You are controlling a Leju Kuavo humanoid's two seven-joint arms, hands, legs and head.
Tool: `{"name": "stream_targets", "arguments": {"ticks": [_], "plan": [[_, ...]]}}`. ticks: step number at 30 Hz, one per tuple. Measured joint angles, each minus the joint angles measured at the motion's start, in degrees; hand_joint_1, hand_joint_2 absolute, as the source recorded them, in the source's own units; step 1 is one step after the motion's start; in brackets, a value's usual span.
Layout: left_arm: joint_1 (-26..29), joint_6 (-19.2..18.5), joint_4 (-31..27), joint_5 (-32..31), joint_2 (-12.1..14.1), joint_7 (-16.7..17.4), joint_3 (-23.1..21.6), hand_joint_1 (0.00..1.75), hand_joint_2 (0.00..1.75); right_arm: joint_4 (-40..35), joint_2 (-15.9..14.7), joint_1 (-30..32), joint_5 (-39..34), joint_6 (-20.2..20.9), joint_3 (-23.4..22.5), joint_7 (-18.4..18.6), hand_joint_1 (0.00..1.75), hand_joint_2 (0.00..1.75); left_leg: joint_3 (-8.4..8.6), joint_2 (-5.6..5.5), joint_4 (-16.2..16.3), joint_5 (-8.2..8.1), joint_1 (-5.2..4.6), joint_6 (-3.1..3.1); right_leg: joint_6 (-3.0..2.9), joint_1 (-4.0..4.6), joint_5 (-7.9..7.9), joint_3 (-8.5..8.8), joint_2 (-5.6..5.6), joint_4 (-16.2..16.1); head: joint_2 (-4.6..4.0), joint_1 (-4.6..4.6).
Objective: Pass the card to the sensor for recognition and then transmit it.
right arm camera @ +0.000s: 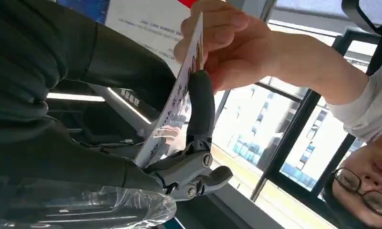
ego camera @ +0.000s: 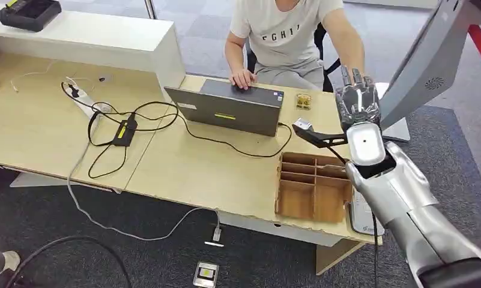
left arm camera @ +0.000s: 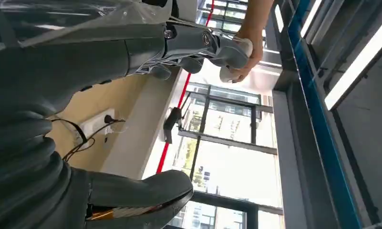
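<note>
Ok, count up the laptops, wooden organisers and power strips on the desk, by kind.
Laptop: 1
Wooden compartment organiser: 1
White power strip: 1
Total: 3

- The head view is evenly lit by soft indoor light; the pale wooden desk looks bright and shadows under objects are faint.
- Both wrist views face large windows, whose daylight is blown out to white.
- Against that glare, each robot hand appears dark, close and slightly soft.
- Long ceiling lights glow as bright strips.
</note>
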Motion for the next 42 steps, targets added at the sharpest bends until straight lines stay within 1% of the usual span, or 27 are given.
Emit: {"name": "stream_targets", "arguments": {"ticks": [7,10,13,15,19,24,29,32,35,42], "plan": [[-0.08,0.00,0.00,0.28,0.00,0.00,-0.02,0.00,1.75,-0.04,-0.68,0.23,-1.88,-2.47,-0.22,0.18,1.75,1.75,0.01,0.00,0.00,0.00,0.00,0.00,0.00,0.00,0.00,-0.01,0.00,0.00,0.00,0.00],[-0.10,0.00,-0.09,0.13,0.00,0.00,-0.02,0.00,1.75,-0.50,-1.44,1.16,-4.52,-5.39,-1.03,1.00,1.75,1.75,0.02,0.00,0.01,-0.01,0.00,0.00,0.00,0.00,0.00,0.00,0.00,-0.02,0.00,0.00],[0.13,0.00,-0.26,-0.18,0.00,0.00,0.00,0.00,1.75,-2.34,-2.91,3.60,-7.17,-8.77,-2.47,1.86,1.75,1.75,0.02,-0.01,0.01,-0.02,-0.01,0.01,0.01,0.00,0.00,0.00,0.00,-0.03,0.00,-0.02],[0.26,0.00,-0.39,-0.31,0.00,0.00,0.00,0.00,1.75,-3.81,-4.13,5.54,-8.22,-9.77,-3.43,2.23,1.75,1.75,0.01,-0.01,0.01,-0.02,-0.01,0.02,0.00,0.00,0.00,0.01,0.00,-0.03,0.00,0.00],[0.53,0.00,-0.59,-0.35,0.02,0.00,-0.02,0.00,1.75,-7.35,-7.13,9.84,-9.75,-9.92,-6.08,3.54,1.75,1.75,0.04,-0.01,0.02,-0.03,-0.02,0.02,0.01,0.00,-0.01,0.01,-0.01,-0.08,0.00,0.00],[0.89,0.00,-0.59,-0.07,0.57,0.00,-0.02,0.00,1.75,-12.09,-13.40,17.86,-12.33,-10.08,-11.70,5.27,1.75,1.75,-0.03,-0.06,0.02,-0.07,-0.03,0.07,0.03,-0.02,-0.02,0.05,-0.07,-0.12,0.00,0.00],[0.37,-0.20,-0.55,-0.11,1.40,0.00,-0.11,0.00,1.75,-16.64,-17.76,25.41,-13.55,-11.80,-16.88,5.97,1.75,1.75,0.02,0.04,0.02,-0.14,-0.03,0.09,0.03,-0.03,-0.02,0.03,0.03,-0.12,0.00,-0.02],[0.23,-0.20,-0.55,-0.48,1.81,0.00,-0.13,0.00,1.75,-19.22,-19.04,29.59,-13.57,-12.88,-19.17,6.21,1.75,1.75,0.00,0.01,0.01,-0.14,-0.02,0.09,0.04,-0.02,-0.04,0.03,0.02,-0.12,0.00,-0.02],[0.17,-0.20,-0.55,-0.66,2.10,0.00,-0.15,0.00,1.75,-21.60,-20.15,32.27,-13.55,-13.05,-21.23,6.47,1.75,1.75,-0.03,0.04,-0.01,-0.14,-0.02,0.09,0.04,-0.02,-0.04,0.03,0.03,-0.12,0.00,-0.02],[0.18,-0.35,-0.39,-0.66,2.80,0.00,-0.15,0.00,1.75,-25.31,-20.76,36.16,-12.52,-12.85,-23.58,5.88,1.75,1.75,-0.04,0.03,-0.01,-0.13,-0.03,0.09,0.05,-0.03,-0.04,0.04,0.02,-0.12,0.00,0.00]]}}
